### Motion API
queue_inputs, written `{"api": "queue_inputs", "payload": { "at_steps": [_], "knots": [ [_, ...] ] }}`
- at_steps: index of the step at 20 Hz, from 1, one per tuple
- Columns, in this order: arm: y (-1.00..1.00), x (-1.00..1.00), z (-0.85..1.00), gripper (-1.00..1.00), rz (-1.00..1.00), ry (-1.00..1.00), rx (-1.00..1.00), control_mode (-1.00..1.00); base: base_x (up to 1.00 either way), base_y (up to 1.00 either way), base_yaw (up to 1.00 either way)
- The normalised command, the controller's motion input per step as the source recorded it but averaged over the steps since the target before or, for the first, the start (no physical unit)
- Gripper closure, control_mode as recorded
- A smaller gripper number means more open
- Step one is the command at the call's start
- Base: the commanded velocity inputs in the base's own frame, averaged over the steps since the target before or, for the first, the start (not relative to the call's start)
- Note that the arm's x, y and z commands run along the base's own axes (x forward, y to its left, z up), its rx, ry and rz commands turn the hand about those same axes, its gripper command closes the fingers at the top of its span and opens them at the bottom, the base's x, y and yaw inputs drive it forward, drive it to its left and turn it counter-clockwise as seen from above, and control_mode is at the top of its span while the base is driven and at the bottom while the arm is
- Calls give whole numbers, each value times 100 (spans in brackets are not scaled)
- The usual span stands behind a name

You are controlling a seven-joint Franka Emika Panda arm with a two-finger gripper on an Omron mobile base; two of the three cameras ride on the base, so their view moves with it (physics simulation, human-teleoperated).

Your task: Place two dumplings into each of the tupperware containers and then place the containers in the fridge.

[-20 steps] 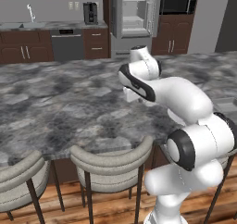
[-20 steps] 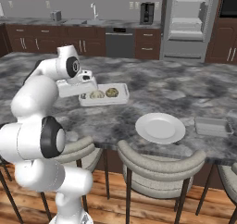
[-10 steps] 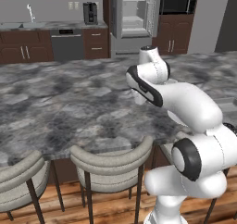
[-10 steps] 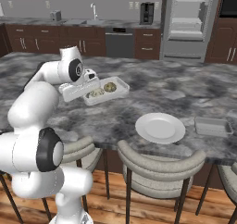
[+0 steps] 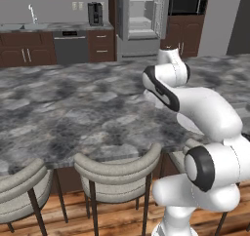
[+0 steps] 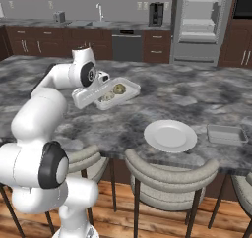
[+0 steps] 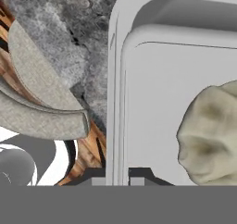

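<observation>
Gripping the translucent rectangular container [image 6: 106, 94]'s rim, the claw [image 6: 96, 82] holds lumpy dumplings [image 6: 118, 89] aloft.

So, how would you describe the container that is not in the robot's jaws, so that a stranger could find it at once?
Look at the grey marble counter with the stools along its near edge. Toward its right end lies a round white plate, and just to the right of the plate, apart from it, sits the tupperware container. It rests flat on the counter and looks empty, while the other container is lifted and tilted with dumplings inside.
</observation>
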Motion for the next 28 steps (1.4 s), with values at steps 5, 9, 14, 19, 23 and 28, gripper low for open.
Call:
{"api": "queue_inputs", "payload": {
  "at_steps": [5,9,14,19,23,28],
  "knots": [
    [-30,0,0,100,26,0,0,-100,0,0,0],
    [-1,0,-1,100,14,0,0,-100,0,0,0],
    [-8,1,-1,100,10,0,0,-100,0,0,0],
    [-19,0,-1,100,8,0,0,-100,0,0,0],
    [0,0,0,100,0,0,0,100,-8,-12,0],
    [0,0,0,100,0,0,0,100,-56,-94,-3]
  ]
}}
